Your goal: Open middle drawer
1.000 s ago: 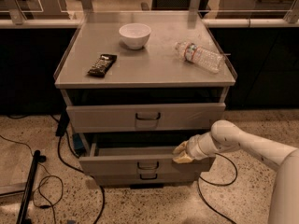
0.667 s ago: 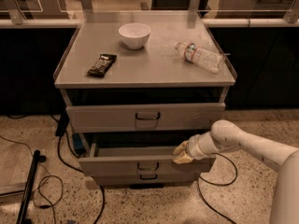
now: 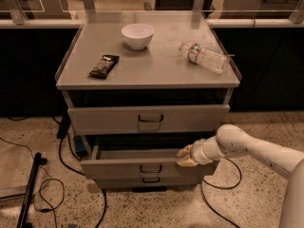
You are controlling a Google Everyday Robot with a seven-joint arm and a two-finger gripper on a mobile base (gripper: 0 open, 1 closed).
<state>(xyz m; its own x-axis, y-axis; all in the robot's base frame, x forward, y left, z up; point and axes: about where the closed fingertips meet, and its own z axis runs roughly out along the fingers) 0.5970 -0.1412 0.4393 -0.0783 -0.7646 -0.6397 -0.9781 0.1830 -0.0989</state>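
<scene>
The grey cabinet's middle drawer (image 3: 114,167) stands pulled out a short way, its shallow tray showing behind its low front and small dark wire handle (image 3: 150,169). My gripper (image 3: 184,156) is on the end of the white arm reaching in from the right. It rests at the top edge of the middle drawer's front, at its right end. The taller top drawer (image 3: 104,119) above it is shut. The lowest drawer (image 3: 118,182) peeks out just below.
On the cabinet top (image 3: 156,68) lie a white bowl (image 3: 137,35), a dark snack bar (image 3: 104,66) and a plastic bottle (image 3: 204,57) on its side. Black cables (image 3: 52,184) and a dark pole (image 3: 28,194) lie on the speckled floor at the left. A cable loops at the right.
</scene>
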